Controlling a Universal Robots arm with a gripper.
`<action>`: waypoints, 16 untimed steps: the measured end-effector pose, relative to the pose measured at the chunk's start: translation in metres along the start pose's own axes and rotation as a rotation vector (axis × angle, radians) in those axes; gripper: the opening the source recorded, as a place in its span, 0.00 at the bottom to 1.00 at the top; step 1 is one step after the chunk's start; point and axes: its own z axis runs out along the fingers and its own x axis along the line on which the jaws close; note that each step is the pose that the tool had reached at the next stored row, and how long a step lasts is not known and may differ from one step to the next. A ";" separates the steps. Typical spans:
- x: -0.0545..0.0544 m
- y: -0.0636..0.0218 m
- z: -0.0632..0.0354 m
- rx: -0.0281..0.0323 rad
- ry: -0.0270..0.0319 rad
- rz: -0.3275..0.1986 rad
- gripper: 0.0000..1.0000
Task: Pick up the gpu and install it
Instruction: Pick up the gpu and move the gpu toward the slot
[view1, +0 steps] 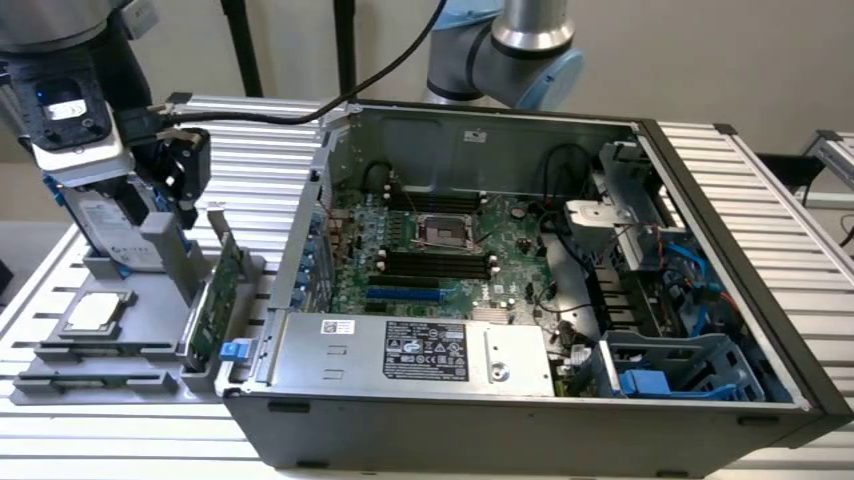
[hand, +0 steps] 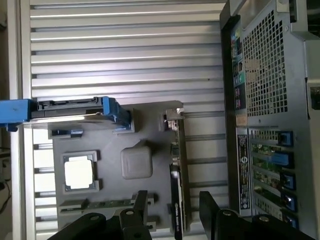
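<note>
At the exterior view's left, the gripper (view1: 183, 170) hung over the grey holder (view1: 160, 250), its fingers (hand: 140, 204) spread wide and holding nothing. Beneath them the gpu (view1: 214, 300) stood on edge in its slot, with open air above its top edge, just beside the open case (view1: 534, 420). Farther right, the power supply (view1: 414, 350) bore a label too small to read.
</note>
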 end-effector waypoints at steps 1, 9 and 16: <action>0.000 -0.0001 0.0018 0.0000 0.0000 0.000 0.54; 0.000 -0.0009 0.0164 0.0000 0.0000 0.000 0.54; -0.006 -0.0026 0.0293 -0.0001 0.0000 0.000 0.54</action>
